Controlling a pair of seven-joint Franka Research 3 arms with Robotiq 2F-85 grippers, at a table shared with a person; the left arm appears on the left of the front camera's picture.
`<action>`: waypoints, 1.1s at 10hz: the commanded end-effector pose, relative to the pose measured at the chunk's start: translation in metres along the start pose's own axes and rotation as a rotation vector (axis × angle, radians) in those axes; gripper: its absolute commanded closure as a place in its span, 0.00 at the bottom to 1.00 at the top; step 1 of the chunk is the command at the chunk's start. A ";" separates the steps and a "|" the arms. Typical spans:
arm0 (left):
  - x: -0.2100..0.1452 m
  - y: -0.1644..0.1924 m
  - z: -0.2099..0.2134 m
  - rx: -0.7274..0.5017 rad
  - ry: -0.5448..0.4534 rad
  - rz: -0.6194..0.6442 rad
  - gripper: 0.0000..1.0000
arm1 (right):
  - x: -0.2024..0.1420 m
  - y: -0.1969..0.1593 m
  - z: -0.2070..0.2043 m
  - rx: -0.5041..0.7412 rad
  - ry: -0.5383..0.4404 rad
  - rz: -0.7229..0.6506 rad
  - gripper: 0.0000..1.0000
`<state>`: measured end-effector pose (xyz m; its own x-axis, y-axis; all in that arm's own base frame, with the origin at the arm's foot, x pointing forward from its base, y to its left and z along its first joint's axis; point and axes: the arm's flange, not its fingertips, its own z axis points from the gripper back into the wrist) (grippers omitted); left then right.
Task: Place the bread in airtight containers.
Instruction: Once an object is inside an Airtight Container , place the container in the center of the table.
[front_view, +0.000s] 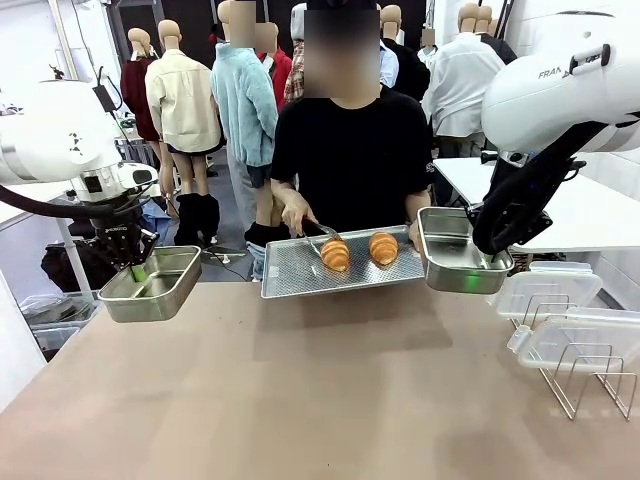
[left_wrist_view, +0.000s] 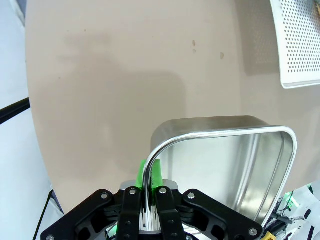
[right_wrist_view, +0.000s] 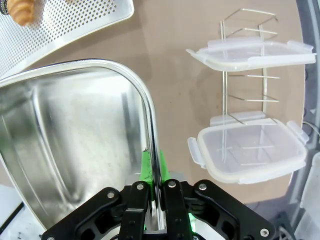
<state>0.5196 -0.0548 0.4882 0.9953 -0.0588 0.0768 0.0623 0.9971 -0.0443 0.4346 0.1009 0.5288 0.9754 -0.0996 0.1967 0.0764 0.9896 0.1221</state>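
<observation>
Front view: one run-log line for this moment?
left tool: shut on left tin rim | right tool: shut on right tin rim | bread: two rolls on perforated tray | lids: on wire rack

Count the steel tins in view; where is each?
2. The left tin is clamped in the left gripper, above the table's left side; the right tin is clamped in the right gripper, beside the tray. Both look empty.

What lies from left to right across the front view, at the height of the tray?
Left rectangular stainless-steel tin → flat perforated metal tray → first golden-brown croissant roll → second golden-brown croissant roll → right rectangular stainless-steel tin → clear plastic lids.
</observation>
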 end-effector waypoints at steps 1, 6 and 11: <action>-0.003 0.004 0.002 -0.001 -0.021 -0.014 1.00 | 0.000 0.000 0.001 0.007 -0.015 0.001 1.00; -0.003 0.004 0.002 -0.001 -0.021 -0.014 1.00 | 0.000 0.000 0.001 0.007 -0.015 0.001 1.00; -0.003 0.004 0.002 -0.001 -0.021 -0.014 1.00 | 0.000 0.000 0.001 0.007 -0.015 0.001 1.00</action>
<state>0.5196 -0.0547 0.4882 0.9953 -0.0589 0.0769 0.0624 0.9971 -0.0443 0.4346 0.1009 0.5288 0.9754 -0.0997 0.1967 0.0765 0.9896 0.1221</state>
